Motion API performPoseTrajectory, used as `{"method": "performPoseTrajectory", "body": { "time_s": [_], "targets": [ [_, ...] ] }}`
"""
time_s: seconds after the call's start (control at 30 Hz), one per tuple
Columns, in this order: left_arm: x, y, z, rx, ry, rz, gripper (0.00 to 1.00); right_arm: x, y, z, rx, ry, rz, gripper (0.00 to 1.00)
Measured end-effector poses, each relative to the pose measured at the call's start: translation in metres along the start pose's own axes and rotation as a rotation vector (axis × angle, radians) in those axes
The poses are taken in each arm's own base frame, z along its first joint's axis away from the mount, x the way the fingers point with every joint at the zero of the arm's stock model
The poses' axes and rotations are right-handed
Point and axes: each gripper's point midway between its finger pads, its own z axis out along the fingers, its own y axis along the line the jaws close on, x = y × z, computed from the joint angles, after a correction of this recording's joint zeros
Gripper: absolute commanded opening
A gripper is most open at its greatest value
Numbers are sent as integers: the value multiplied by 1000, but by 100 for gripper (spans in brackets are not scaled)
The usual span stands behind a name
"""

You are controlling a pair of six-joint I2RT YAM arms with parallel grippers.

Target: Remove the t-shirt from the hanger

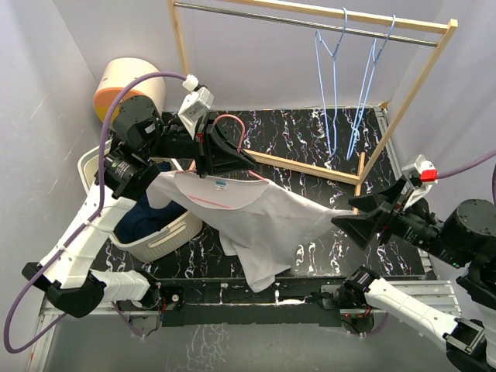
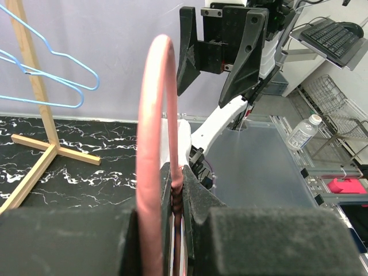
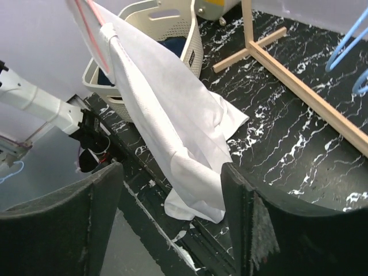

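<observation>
My left gripper (image 1: 246, 163) is shut on the neck of a pink hanger (image 1: 230, 121), holding it in the air above the table; in the left wrist view the pink hook (image 2: 154, 132) rises between the closed fingers. A white t-shirt (image 1: 260, 221) hangs from the hanger, draping down to the right onto the black marbled table. It also shows in the right wrist view (image 3: 167, 129), with the pink hanger arm (image 3: 95, 37) at top left. My right gripper (image 1: 356, 219) is open and empty, just right of the shirt's trailing sleeve.
A white laundry basket (image 1: 155, 236) with dark clothes sits under the left arm. A wooden rack (image 1: 310, 167) with two blue hangers (image 1: 341, 85) stands at the back. An orange-topped round container (image 1: 116, 81) is at the far left corner.
</observation>
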Motion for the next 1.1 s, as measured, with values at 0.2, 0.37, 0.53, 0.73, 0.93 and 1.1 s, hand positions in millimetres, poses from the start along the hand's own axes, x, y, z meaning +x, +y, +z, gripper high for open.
{"method": "performPoseTrajectory", "body": {
  "time_s": [0.2,0.37,0.53,0.73,0.93,1.1],
  "targets": [
    [-3,-9,-3,13,-3,12,0,11,10,5,-80,50,-41,80],
    [-4,-10,-4,15,-6,10,0,53,6,32,-116,210,-32,59],
    [-5,-10,-4,8,-2,14,0,78,4,45,-140,307,-26,9],
    [-5,-5,-11,-73,3,48,0,77,-5,42,-86,288,-39,8],
    [-8,-9,-24,-156,-3,93,0,61,-43,32,166,214,-24,8],
    [-10,-15,-31,-182,-10,110,0,11,-91,-10,534,-8,82,8]
  ]
}}
